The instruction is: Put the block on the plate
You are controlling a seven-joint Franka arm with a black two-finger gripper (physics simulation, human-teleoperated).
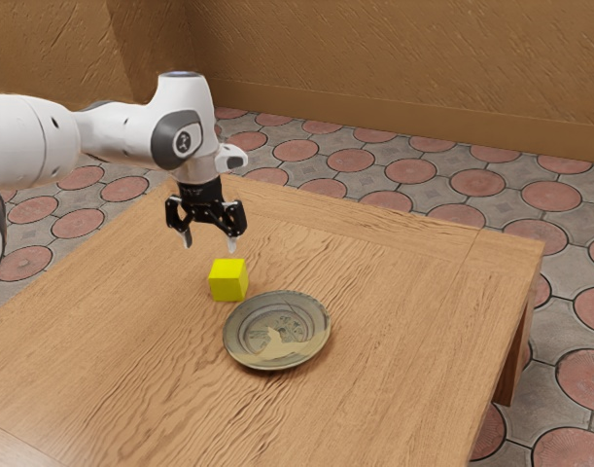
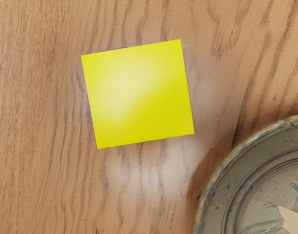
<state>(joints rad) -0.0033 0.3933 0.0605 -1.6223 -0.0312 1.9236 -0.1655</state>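
My gripper (image 1: 210,245) hangs above the table in the exterior view, its two fingers spread apart with nothing between them. Below it, slightly toward the exterior view's right, a yellow block (image 1: 228,280) rests on the wood. A grey-green patterned plate (image 1: 236,354) lies close beside the block, on the side toward the exterior view's right and front. From the wrist view, the top of the yellow block (image 2: 138,94) is seen whole, a short gap apart from the plate (image 2: 213,195), part of which is cut off by the picture's edge.
The wooden table (image 1: 403,292) carries the block and the plate. Its far edge and its edge at the exterior view's right border a tiled floor (image 1: 410,170). A brown wall (image 1: 394,68) stands behind.
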